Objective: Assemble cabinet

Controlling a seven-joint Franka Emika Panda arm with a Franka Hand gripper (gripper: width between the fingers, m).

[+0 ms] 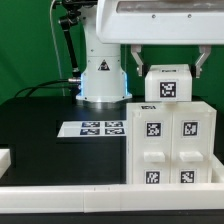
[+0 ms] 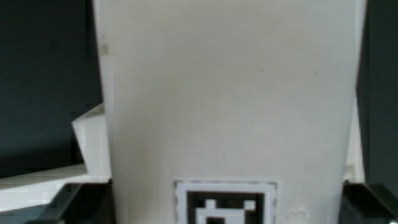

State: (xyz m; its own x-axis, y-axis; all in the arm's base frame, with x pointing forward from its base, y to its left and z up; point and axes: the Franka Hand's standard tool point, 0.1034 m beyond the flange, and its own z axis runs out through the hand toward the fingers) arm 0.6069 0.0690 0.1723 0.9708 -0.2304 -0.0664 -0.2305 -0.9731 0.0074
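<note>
Filling wrist view, cabinet block [image 2: 222, 100]; jaws' grip unclear; tag [image 2: 228, 205] cropped.

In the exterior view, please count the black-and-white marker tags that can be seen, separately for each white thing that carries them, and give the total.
Tags on the small white block on top: 1
Tags on the large white cabinet body: 5
Tags on the marker board: 4
Total: 10
</note>
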